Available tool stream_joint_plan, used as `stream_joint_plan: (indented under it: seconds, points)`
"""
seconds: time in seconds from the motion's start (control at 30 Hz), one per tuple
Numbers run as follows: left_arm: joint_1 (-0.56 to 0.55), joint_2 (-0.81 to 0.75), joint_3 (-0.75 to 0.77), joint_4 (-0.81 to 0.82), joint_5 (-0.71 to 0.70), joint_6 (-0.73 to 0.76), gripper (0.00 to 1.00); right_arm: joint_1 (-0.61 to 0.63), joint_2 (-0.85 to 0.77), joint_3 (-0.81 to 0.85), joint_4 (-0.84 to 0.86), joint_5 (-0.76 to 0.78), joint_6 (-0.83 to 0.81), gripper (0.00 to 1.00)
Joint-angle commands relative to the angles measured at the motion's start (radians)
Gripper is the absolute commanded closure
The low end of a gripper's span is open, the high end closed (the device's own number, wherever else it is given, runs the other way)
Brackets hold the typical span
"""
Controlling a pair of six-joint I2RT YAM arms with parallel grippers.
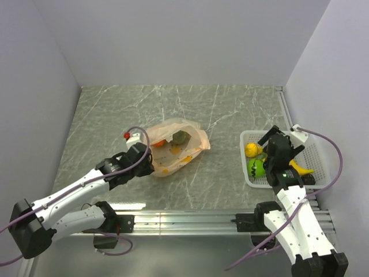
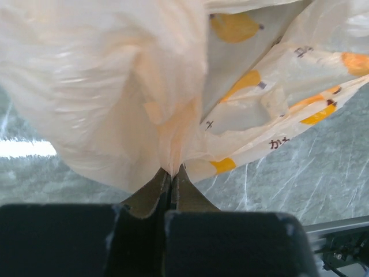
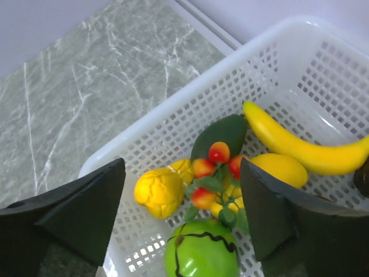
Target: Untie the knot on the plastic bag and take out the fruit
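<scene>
Top external shows the plastic bag (image 1: 183, 151) lying mid-table with fruit (image 1: 180, 137) in its open mouth, the left gripper (image 1: 140, 151) pinched tight on a thin fold of its edge: a hard pull could tear the film or spill the fruit. The right gripper (image 1: 278, 151) hangs wide and empty over the white basket (image 1: 320, 158) of fruit already out. The bag's small dark print (image 2: 278, 143) is too cropped to read

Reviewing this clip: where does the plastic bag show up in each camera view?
Top external: plastic bag left of centre, at the left claw's tip.
Left wrist: fills the upper frame, pinched by the left claw at bottom centre.
Right wrist: not in it.
Shared landmark: grey marbled tabletop, in all three.
</scene>
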Motion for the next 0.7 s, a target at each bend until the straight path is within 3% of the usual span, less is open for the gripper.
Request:
stream_joint_plan:
  seconds: [0.0, 0.1, 0.23, 0.27, 0.37, 0.43, 0.63, 0.67]
  points:
    - [0.004, 0.026, 0.102, 0.016, -0.050, 0.079, 1.00, -0.008, -0.052, 0.001, -0.005, -0.006, 0.053, 0.11]
    - [-0.013, 0.077, 0.211, 0.034, -0.035, 0.148, 0.99, -0.006, -0.113, -0.015, 0.036, -0.087, 0.002, 0.12]
    - [-0.237, 0.254, 0.485, 0.005, -0.144, 0.219, 0.99, -0.003, -0.197, -0.052, 0.151, -0.468, -0.090, 0.19]
    - [-0.354, 0.293, 0.530, -0.024, -0.171, 0.243, 1.00, 0.002, -0.208, -0.058, 0.187, -0.509, -0.098, 0.20]
    - [-0.505, 0.407, 0.636, -0.059, -0.228, 0.253, 0.99, 0.031, -0.221, -0.057, 0.219, -0.622, -0.139, 0.22]
    - [-0.498, 0.389, 0.563, -0.047, -0.219, 0.210, 0.99, 0.066, -0.207, -0.032, 0.218, -0.678, -0.168, 0.23]
    - [-0.299, 0.189, 0.207, 0.027, -0.072, 0.013, 0.99, 0.233, -0.164, 0.041, 0.209, -0.804, -0.288, 0.23]
    - [-0.268, 0.178, 0.176, 0.020, -0.055, -0.022, 1.00, 0.305, -0.138, 0.061, 0.178, -0.816, -0.306, 0.23]
